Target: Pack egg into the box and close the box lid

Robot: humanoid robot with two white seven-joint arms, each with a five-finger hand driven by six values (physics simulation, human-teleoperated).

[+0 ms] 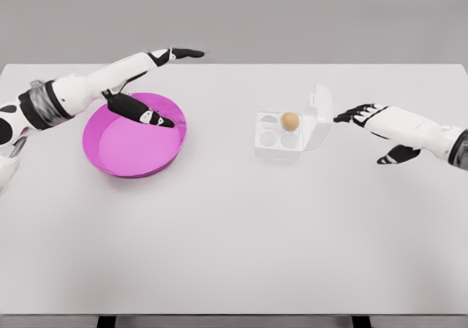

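Observation:
A white egg box [278,137] lies right of the table's middle, its lid [319,116] standing open on the right side. A brown egg [290,121] sits in the box's far right cup. My right hand [357,115] hovers just right of the lid, fingers stretched toward it, holding nothing. My left hand [162,79] is above the far rim of a magenta bowl [134,134], fingers spread and holding nothing.
The magenta bowl sits at the left of the white table [234,233], with nothing visible in it. The table's far edge runs behind my left hand's fingertips [191,52].

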